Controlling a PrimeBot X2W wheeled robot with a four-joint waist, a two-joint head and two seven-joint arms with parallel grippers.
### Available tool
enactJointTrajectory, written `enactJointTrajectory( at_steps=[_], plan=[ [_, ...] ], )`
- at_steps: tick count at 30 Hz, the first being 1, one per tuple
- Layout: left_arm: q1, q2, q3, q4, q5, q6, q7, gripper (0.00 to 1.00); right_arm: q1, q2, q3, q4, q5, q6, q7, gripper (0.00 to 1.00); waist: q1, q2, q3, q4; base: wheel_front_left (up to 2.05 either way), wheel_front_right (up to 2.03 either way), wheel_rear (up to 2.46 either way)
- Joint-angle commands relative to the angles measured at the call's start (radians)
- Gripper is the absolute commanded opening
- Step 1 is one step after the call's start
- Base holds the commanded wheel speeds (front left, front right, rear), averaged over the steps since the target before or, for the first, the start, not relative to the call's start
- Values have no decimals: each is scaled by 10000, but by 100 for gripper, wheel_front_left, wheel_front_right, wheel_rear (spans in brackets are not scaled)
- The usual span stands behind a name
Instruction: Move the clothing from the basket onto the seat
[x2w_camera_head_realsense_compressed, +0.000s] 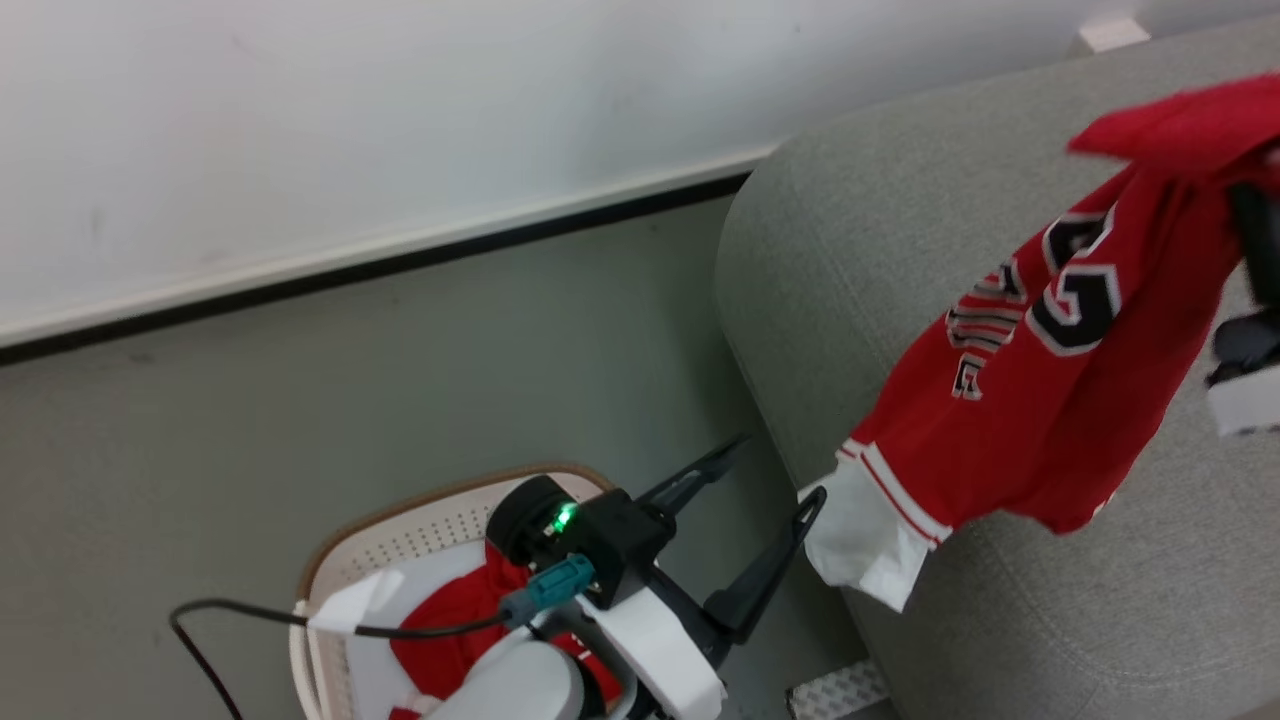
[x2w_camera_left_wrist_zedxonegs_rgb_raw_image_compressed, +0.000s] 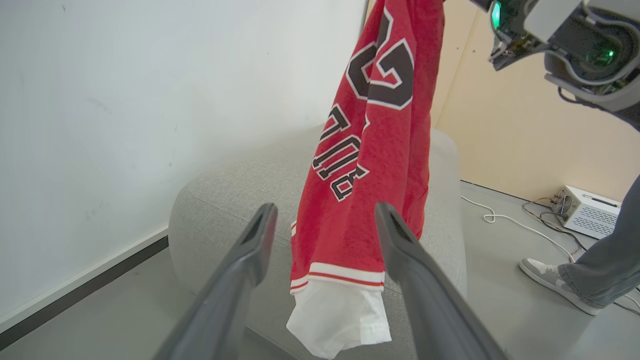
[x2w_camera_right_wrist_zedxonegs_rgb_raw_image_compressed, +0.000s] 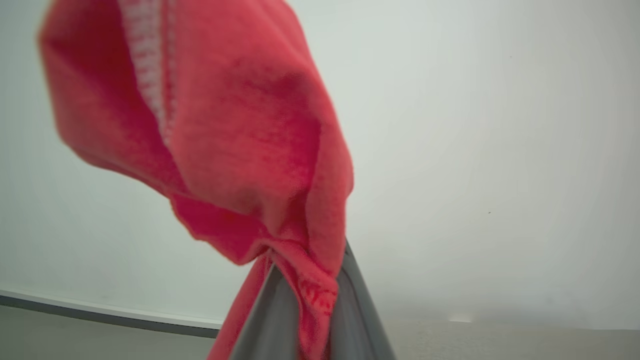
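Note:
A red jersey (x2w_camera_head_realsense_compressed: 1040, 400) with black-white lettering and a white sleeve end hangs over the grey seat (x2w_camera_head_realsense_compressed: 900, 250). Its top is pinched in my right gripper (x2w_camera_head_realsense_compressed: 1250, 215) at the right edge. In the right wrist view the right gripper (x2w_camera_right_wrist_zedxonegs_rgb_raw_image_compressed: 310, 262) is shut on a bunched fold of the red jersey (x2w_camera_right_wrist_zedxonegs_rgb_raw_image_compressed: 240, 150). My left gripper (x2w_camera_head_realsense_compressed: 775, 475) is open and holds nothing, just past the basket (x2w_camera_head_realsense_compressed: 430, 500), which holds more red and white clothing (x2w_camera_head_realsense_compressed: 450, 620). In the left wrist view the left gripper (x2w_camera_left_wrist_zedxonegs_rgb_raw_image_compressed: 325, 207) points at the hanging jersey (x2w_camera_left_wrist_zedxonegs_rgb_raw_image_compressed: 380, 150) and is apart from it.
A white wall with a dark baseboard (x2w_camera_head_realsense_compressed: 400, 260) runs behind the grey floor. In the left wrist view a person's foot (x2w_camera_left_wrist_zedxonegs_rgb_raw_image_compressed: 550, 275) and trouser leg stand right of the seat (x2w_camera_left_wrist_zedxonegs_rgb_raw_image_compressed: 240, 190). A white box (x2w_camera_left_wrist_zedxonegs_rgb_raw_image_compressed: 587, 215) and cables lie by a tan wall.

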Motion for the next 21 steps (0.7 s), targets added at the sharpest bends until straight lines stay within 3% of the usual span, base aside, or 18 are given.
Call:
enactJointTrajectory(
  at_steps=[1, 6, 13, 16, 20, 21],
  plan=[
    [-258, 236, 63, -111, 189, -90, 32, 100, -540, -71, -331, 73, -134, -21, 76, 0, -1, -1, 1136, 225, 0, 0, 0],
    [-950, 783, 179, -636, 300, -240, 192, 100, -2407, -521, -1761, 763, -731, -21, 487, 0, -1, -1, 2661, 600, 0, 0, 0],
    [-1793, 1267, 291, -1168, 294, -403, 329, 100, -4680, -536, -3861, 2387, -2470, -21, 373, 0, -1, -1, 4026, 944, 0, 0, 0],
    [-1957, 1335, 336, -1207, 184, -410, 300, 100, -4739, -516, -4215, 3111, -3229, -21, 378, 0, -1, -1, 4310, 1072, 0, 0, 0],
    [-1840, 1461, 465, -1063, -15, -359, 211, 100, -4122, -13, -4945, 4334, -3871, -21, 190, 0, -1, -1, 4461, 1160, 0, 0, 0],
    [-1782, 1481, 487, -1030, -62, -336, 180, 100, -3934, 189, -5154, 4644, -4004, -21, 145, 5, -1, -1, 4469, 1173, 0, 0, 0]
  ],
)
